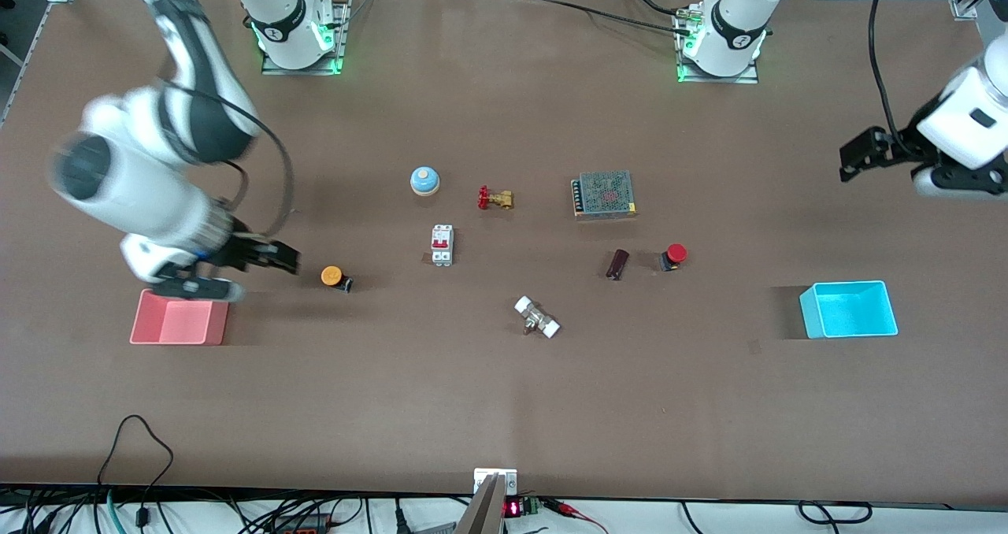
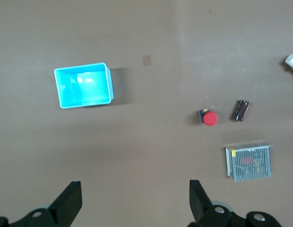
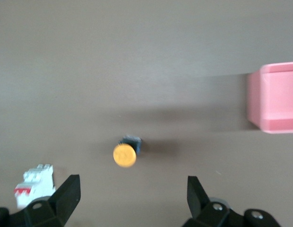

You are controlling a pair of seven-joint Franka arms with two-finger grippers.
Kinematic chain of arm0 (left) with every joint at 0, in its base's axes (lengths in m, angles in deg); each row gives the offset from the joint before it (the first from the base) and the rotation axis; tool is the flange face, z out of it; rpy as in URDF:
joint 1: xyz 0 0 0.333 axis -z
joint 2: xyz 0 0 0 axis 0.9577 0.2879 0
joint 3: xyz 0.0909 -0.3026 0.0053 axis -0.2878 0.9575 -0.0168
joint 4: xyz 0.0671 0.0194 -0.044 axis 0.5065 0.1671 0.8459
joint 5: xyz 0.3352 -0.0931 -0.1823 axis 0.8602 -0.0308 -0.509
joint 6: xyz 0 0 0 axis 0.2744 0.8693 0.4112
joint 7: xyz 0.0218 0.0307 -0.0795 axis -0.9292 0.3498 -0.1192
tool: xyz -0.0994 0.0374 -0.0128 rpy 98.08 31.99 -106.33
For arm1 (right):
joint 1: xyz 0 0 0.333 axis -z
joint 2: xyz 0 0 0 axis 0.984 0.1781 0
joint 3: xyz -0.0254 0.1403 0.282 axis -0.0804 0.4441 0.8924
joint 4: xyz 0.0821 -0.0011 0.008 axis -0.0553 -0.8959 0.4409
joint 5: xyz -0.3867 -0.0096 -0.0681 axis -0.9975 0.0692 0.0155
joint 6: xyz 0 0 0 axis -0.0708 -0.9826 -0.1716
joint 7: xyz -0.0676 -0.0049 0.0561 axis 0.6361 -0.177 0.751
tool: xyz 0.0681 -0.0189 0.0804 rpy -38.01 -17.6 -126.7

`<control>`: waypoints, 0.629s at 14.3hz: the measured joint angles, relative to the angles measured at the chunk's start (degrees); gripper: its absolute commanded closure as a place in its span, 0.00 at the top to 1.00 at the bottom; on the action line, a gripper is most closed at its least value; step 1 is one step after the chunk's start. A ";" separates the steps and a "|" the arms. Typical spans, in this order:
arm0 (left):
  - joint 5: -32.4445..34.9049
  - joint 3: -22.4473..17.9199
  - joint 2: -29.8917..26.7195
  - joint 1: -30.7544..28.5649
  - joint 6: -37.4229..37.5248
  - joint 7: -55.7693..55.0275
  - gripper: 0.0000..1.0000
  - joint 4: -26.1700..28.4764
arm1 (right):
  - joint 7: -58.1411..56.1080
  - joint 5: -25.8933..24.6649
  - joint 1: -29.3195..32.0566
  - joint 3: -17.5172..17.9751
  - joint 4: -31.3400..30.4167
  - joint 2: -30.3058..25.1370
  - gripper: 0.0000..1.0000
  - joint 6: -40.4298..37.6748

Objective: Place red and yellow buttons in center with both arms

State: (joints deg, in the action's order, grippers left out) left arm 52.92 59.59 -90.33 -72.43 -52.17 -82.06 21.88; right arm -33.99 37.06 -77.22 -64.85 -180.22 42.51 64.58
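Yellow button [image 1: 331,276] sits on the table near the pink bin [image 1: 179,318], red button [image 1: 675,255] toward the blue bin [image 1: 848,309]; neither central. Right gripper [image 1: 272,257] hangs wide beside yellow; left gripper [image 1: 866,154] wide, high at its table end. Likely approach stage: descend, align, grasp.

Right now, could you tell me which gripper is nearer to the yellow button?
Right. The right gripper is open, beside the yellow button toward the right arm's end. The left gripper, also open, hangs over the left arm's end, past the blue bin.
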 measured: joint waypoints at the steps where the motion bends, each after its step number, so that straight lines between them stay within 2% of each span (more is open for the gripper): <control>1: 0.00 0.43 -0.52 0.09 -0.38 0.00 1.00 0.62 | -0.61 0.04 0.49 -0.85 1.57 -1.97 1.00 -3.51; 5: 0.00 1.84 -0.60 0.27 -0.57 0.00 1.00 1.02 | -1.32 -0.70 1.43 -4.05 3.19 -8.96 1.00 -10.82; 9: 0.00 1.82 -0.60 0.16 -0.56 0.00 1.00 1.12 | -1.34 -3.55 1.68 -4.68 3.60 -13.33 1.00 -16.73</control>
State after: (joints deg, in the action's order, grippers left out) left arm 52.92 61.41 -90.93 -72.27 -52.72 -82.06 23.01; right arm -35.33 33.51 -75.54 -69.54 -176.62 29.18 47.84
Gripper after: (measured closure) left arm 0.000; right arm 0.000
